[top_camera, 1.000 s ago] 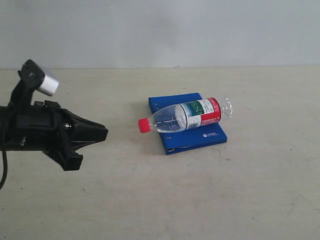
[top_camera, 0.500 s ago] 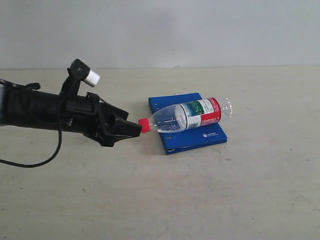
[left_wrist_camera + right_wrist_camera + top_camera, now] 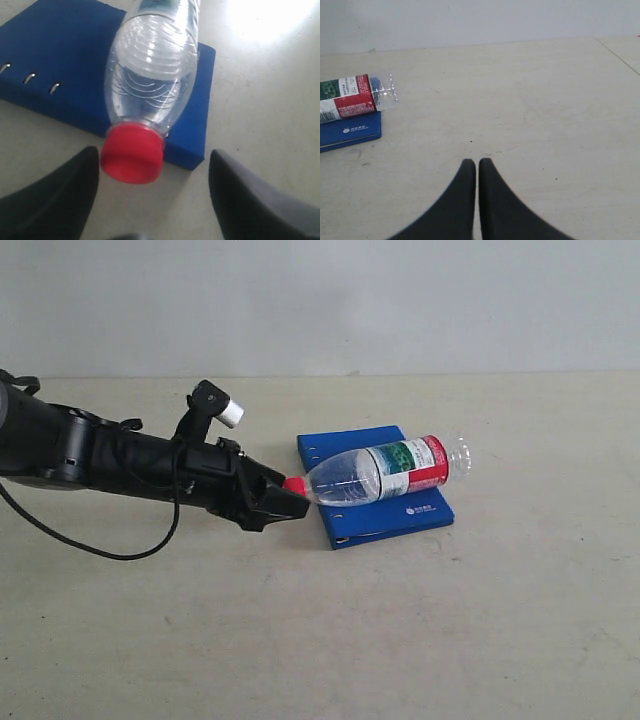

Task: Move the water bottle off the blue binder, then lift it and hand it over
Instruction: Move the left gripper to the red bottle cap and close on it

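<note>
The water bottle (image 3: 385,470) lies on its side across the blue binder (image 3: 420,512), its red cap (image 3: 294,484) sticking out past the binder's left edge. My left gripper (image 3: 296,502) is open and right at the cap. In the left wrist view the red cap (image 3: 132,153) sits between the two dark fingers, close to one finger (image 3: 60,195), with the clear bottle (image 3: 152,65) and blue binder (image 3: 65,65) behind it. My right gripper (image 3: 477,162) is shut and empty over bare table, far from the bottle (image 3: 355,97) and binder (image 3: 350,131); it does not show in the exterior view.
The pale table (image 3: 400,620) spreads around the binder, with a plain wall behind. The left arm (image 3: 100,455) stretches in from the left edge, a cable (image 3: 130,552) hanging under it.
The left arm has reached further right, from well clear of the bottle to having its open fingers at the red cap. The bottle has shifted slightly to the right on the binder.
</note>
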Tool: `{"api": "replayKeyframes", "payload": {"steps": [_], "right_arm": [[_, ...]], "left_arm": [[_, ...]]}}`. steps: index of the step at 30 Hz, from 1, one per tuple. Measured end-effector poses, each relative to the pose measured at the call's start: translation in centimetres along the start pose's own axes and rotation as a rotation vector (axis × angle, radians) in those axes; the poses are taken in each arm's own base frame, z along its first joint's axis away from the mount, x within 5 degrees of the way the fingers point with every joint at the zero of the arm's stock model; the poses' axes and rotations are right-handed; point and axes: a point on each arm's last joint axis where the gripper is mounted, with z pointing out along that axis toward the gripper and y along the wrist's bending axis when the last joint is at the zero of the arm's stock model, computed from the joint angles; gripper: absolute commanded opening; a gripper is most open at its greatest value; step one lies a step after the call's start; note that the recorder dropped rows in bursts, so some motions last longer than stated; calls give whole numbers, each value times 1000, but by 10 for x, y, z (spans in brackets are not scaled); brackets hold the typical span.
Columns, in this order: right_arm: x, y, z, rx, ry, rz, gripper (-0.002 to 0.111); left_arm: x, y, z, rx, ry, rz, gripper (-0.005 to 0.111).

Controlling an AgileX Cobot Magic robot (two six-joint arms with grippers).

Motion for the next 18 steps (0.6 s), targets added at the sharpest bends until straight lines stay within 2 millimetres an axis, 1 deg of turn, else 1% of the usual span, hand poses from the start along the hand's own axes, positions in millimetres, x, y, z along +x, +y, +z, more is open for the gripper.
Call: {"api": "replayKeyframes", "payload": {"steps": [6,8,11,16,17,18], "right_arm": [[0,0,0,0,0,0,0],[0,0,0,0,0,0,0],[0,0,0,0,0,0,0],[0,0,0,0,0,0,0],[0,0,0,0,0,0,0],[0,0,0,0,0,0,0]], "left_arm": [[-1,2,2,-1,-2,2,55],[-1,2,2,-1,-2,2,52],[-1,2,2,-1,-2,2,39],[-1,2,2,-1,-2,2,8],[-1,2,2,-1,-2,2,5],[-1,2,2,-1,-2,2,5]]}}
